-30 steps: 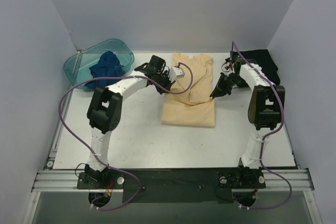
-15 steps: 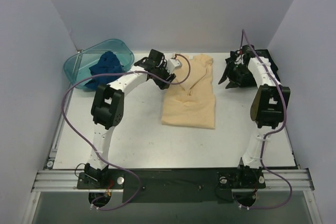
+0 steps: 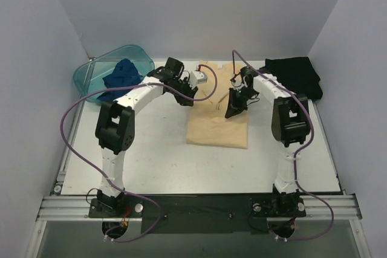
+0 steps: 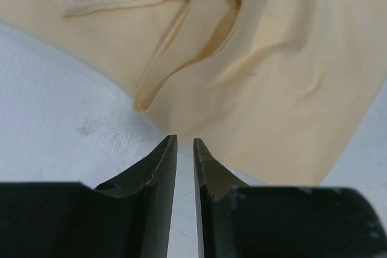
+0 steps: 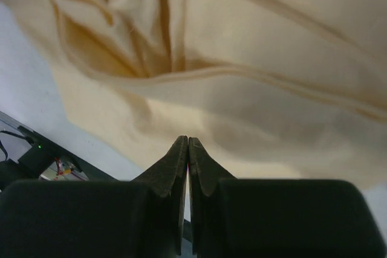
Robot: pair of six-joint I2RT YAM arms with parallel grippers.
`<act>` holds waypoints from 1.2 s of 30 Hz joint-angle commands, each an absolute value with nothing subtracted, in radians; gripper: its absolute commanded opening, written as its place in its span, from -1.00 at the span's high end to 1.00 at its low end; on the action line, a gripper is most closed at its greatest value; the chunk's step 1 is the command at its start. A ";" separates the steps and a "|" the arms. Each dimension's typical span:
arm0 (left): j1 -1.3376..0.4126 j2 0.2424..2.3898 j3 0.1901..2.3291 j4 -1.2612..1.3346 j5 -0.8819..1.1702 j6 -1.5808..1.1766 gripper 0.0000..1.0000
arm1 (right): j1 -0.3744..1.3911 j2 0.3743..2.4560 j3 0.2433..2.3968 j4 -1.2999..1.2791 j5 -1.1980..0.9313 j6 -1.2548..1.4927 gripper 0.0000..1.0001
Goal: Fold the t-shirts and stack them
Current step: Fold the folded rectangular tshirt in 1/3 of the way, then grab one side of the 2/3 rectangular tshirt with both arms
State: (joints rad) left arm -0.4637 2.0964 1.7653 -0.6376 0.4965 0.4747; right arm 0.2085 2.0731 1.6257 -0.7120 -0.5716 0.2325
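Note:
The pale yellow-tan t-shirt (image 3: pixel 216 126) lies partly folded at the table's middle, its upper part wrinkled. My left gripper (image 3: pixel 187 95) sits at the shirt's left edge; in the left wrist view (image 4: pixel 184 140) its jaws stand a narrow gap apart with nothing between them, over bare table just short of the shirt (image 4: pixel 272 89). My right gripper (image 3: pixel 230 112) hangs over the shirt's upper right part; in the right wrist view (image 5: pixel 188 139) its tips touch, empty, above the creased cloth (image 5: pixel 272 58). The black t-shirt (image 3: pixel 295 74) lies at the back right. The dark blue t-shirt (image 3: pixel 123 77) is bunched in the basin.
A teal translucent plastic basin (image 3: pixel 91 72) stands at the back left corner. Grey walls close in the back and both sides. A metal rail (image 3: pixel 199 205) carrying the arm bases runs along the near edge. Purple cables loop off both arms.
My right arm has swung left from the black shirt to over the yellow shirt. The left gripper has barely moved. The yellow shirt's upper part has settled flatter.

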 commanded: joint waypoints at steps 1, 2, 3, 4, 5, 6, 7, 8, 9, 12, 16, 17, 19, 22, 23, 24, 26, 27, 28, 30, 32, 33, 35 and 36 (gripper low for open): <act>-0.492 2.118 1.750 -0.638 0.640 0.509 0.46 | 0.184 2.195 1.748 -0.706 -0.609 0.307 1.00; -0.500 2.132 1.750 -0.626 0.638 0.509 0.46 | 0.183 2.210 1.762 -0.704 -0.606 0.311 1.00; -0.502 2.149 1.755 -0.615 0.621 0.503 0.46 | 0.181 2.238 1.787 -0.704 -0.597 0.322 1.00; -0.503 2.181 1.767 -0.601 0.614 0.496 0.46 | 0.178 2.250 1.799 -0.704 -0.592 0.330 1.00; -0.503 2.212 1.775 -0.595 0.592 0.482 0.46 | 0.176 2.273 1.816 -0.698 -0.583 0.345 1.00; -0.502 2.227 1.792 -0.566 0.572 0.447 0.46 | 0.169 2.282 1.822 -0.698 -0.577 0.357 1.00; -0.499 2.249 1.802 -0.545 0.511 0.418 0.46 | 0.164 2.293 1.828 -0.693 -0.560 0.382 1.00; -0.492 2.258 1.818 -0.505 0.483 0.372 0.45 | 0.160 2.299 1.824 -0.684 -0.552 0.393 1.00; -0.486 2.278 1.825 -0.494 0.460 0.347 0.45 | 0.156 2.302 1.821 -0.674 -0.534 0.411 1.00; -0.473 2.301 1.859 -0.453 0.417 0.285 0.39 | 0.140 2.304 1.810 -0.654 -0.506 0.448 1.00; -0.471 2.313 1.878 -0.442 0.358 0.238 0.18 | 0.118 2.304 1.838 -0.644 -0.495 0.472 1.00; -0.471 2.309 1.887 -0.437 0.315 0.204 0.16 | 0.107 2.298 1.842 -0.649 -0.479 0.476 1.00; -0.457 2.281 1.908 -0.443 0.314 0.151 0.06 | 0.089 2.251 1.844 -0.652 -0.454 0.477 1.00; -0.448 2.206 1.907 -0.436 0.412 0.130 -0.04 | 0.058 2.110 1.786 -0.658 -0.396 0.459 0.62; -0.454 2.163 1.902 -0.454 0.434 0.167 -0.04 | 0.049 2.077 1.760 -0.667 -0.375 0.451 0.50; -0.456 2.143 1.896 -0.469 0.466 0.191 -0.05 | 0.048 2.004 1.700 -0.673 -0.342 0.431 0.32; -0.469 2.074 1.856 -0.524 0.530 0.303 -0.05 | 0.048 1.897 1.588 -0.689 -0.312 0.413 0.12; -0.483 2.033 1.801 -0.575 0.547 0.419 -0.05 | 0.049 1.864 1.547 -0.692 -0.311 0.414 0.08; -0.492 2.002 1.766 -0.592 0.569 0.490 -0.05 | 0.052 1.802 1.449 -0.693 -0.321 0.422 0.01; -0.540 1.930 1.631 -0.653 0.555 0.694 -0.08 | 0.073 1.737 1.317 -0.689 -0.328 0.436 -0.07; -0.593 1.861 1.521 -0.701 0.505 0.868 -0.10 | 0.095 1.692 1.204 -0.669 -0.336 0.451 -0.11; -0.624 1.852 1.453 -0.700 0.488 0.941 -0.14 | 0.103 1.683 1.145 -0.661 -0.344 0.459 -0.11; -0.655 1.835 1.383 -0.655 0.460 0.988 -0.20 | 0.115 1.671 1.068 -0.623 -0.376 0.500 -0.12; -0.661 1.836 1.353 -0.632 0.434 0.986 -0.21 | 0.117 1.671 1.045 -0.591 -0.389 0.511 -0.12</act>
